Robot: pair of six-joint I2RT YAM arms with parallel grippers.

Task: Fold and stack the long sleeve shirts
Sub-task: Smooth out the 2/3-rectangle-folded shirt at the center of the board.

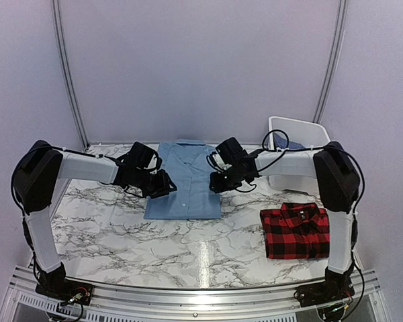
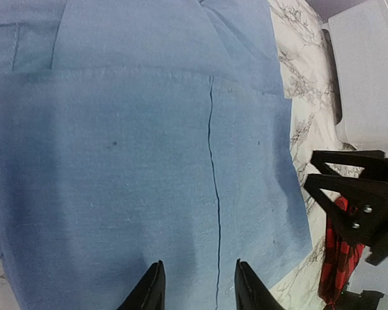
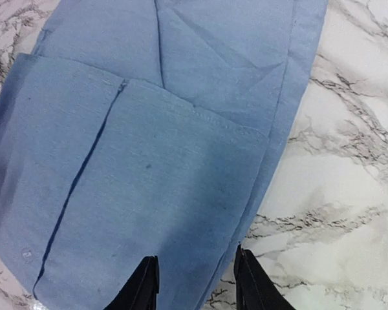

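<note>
Marble tabletop (image 1: 121,231): light blue shirt (image 1: 187,184) between left pincer (image 2: 197,287) and right pincer (image 3: 197,284), both agape; plaid shirt (image 1: 295,231), white bin (image 1: 297,125) rightward.

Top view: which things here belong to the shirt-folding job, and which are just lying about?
Job:
- blue shirt, centre, between both arms
- plaid shirt, folded, at right
- dark blue cloth, far right, likely another shirt

Lying about:
- white bin, holding that cloth
</note>
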